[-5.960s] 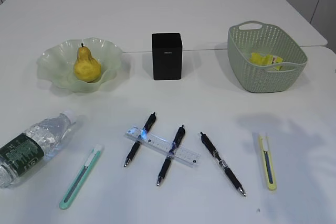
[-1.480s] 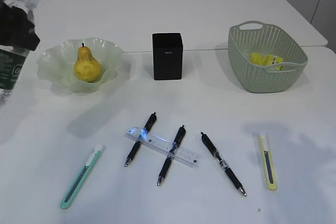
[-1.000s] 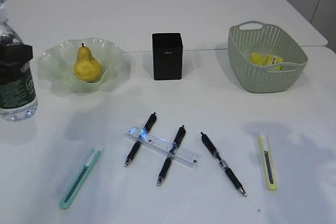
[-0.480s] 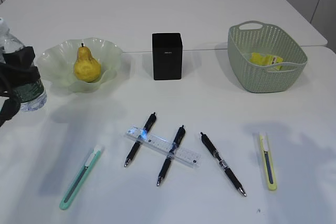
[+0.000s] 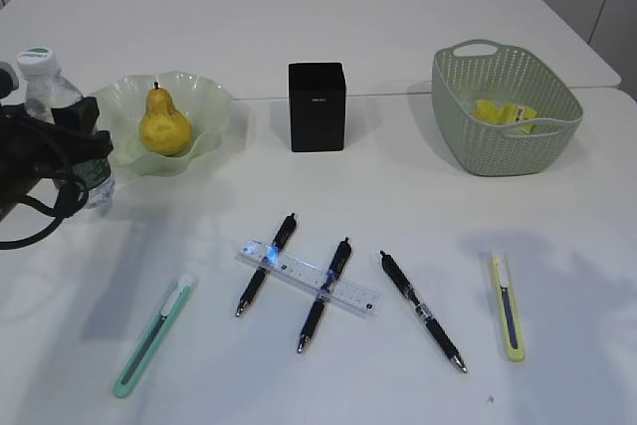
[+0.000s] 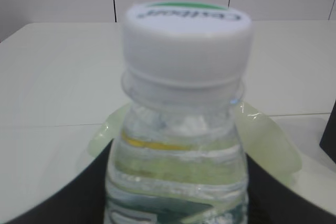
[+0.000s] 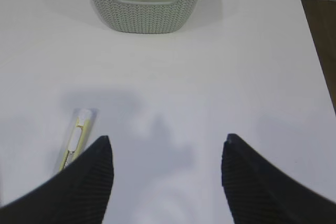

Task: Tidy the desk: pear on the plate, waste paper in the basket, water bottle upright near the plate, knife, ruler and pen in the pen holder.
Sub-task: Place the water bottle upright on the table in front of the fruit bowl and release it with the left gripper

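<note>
My left gripper (image 5: 78, 141) is shut on the water bottle (image 5: 62, 111), which it holds upright just left of the plate (image 5: 214, 102); whether the base touches the table I cannot tell. Dark fingers (image 6: 50, 198) flank the bottle (image 6: 181, 129) in the left wrist view. The pear (image 5: 164, 124) lies in the plate. Waste paper (image 5: 506, 112) is in the basket (image 5: 468, 146). Three pens (image 5: 325, 293) and the ruler (image 5: 309, 279) lie before the pen holder (image 5: 317, 106). A teal knife (image 5: 152, 335) and a yellow knife (image 5: 508, 320) lie flat. My right gripper (image 7: 165, 156) hangs open beside the yellow knife (image 7: 76, 140).
The ruler rests across two of the pens. The basket (image 7: 144, 9) stands beyond the right gripper in its wrist view. The table's right edge (image 7: 315, 77) runs close by. The right arm does not show in the exterior view.
The left gripper has carried the upright bottle rightward from the table's left edge to beside the plate. Six seconds ago the bottle lay flat at front left. The right gripper is unchanged.
</note>
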Controlling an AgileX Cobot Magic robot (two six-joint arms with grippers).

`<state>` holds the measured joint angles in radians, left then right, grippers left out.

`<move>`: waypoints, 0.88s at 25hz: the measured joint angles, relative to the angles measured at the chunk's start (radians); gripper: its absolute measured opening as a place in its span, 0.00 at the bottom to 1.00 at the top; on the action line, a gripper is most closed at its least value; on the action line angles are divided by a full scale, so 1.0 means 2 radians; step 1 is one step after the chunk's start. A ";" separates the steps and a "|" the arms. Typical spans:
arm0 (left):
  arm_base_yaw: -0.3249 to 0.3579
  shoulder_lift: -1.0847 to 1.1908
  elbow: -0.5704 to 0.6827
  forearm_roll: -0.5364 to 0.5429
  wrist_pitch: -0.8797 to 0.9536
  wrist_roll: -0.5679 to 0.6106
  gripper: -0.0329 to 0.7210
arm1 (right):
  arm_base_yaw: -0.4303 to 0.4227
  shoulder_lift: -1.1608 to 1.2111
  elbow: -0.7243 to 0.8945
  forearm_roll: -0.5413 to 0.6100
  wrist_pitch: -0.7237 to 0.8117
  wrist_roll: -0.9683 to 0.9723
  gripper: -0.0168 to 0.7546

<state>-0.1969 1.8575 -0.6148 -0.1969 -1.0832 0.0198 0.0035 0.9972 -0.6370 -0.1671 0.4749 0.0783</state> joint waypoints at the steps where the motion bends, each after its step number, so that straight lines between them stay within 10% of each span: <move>1: 0.000 0.007 -0.003 0.000 -0.001 0.000 0.51 | 0.000 0.000 0.000 -0.002 0.000 0.000 0.68; 22: 0.000 0.067 -0.009 0.000 -0.021 -0.005 0.51 | 0.000 0.000 0.000 -0.016 -0.006 0.000 0.68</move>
<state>-0.1969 1.9909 -0.6327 -0.1969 -1.1243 0.0104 0.0035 0.9972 -0.6370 -0.1994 0.4621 0.0783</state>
